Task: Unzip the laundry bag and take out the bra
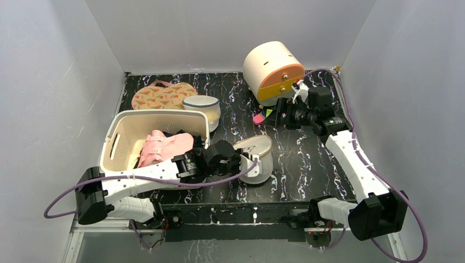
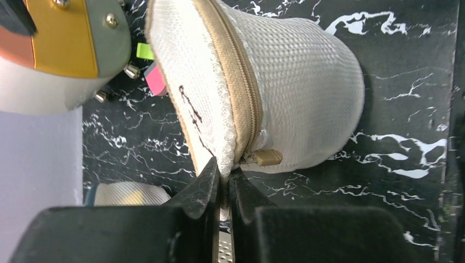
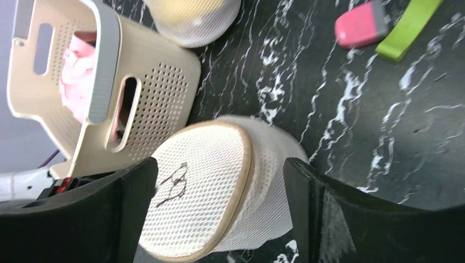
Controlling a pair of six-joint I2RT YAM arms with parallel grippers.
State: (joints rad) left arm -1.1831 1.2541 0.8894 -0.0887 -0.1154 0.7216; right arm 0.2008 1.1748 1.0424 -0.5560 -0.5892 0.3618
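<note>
Your left gripper [image 2: 225, 175] is clenched on the rim seam of the laundry bag [image 2: 296, 71]. The bag sits on the bench [image 1: 307, 159] beside the basket [image 1: 126, 129] and looks tilted up at the pinched edge. The zip looks fully closed. The brass zip pull [image 2: 266, 158] lies just beside that gripper's tips, not between them.

Treat the left hold as your anchor: grip the rim firmly without dragging the bag. Your right gripper [image 3: 219, 164] hangs released, jaws wide, well above the bag with the drawn lid in its view. Bring it down to the pull and narrow the jaws first, since the tab is small. Come in from the side clear of the left gripper. Pinch the tab itself, not the mesh, then draw along the zip's curve round the rim, away from the anchor. The soft mesh will likely buckle if you pull straight outward.
</note>
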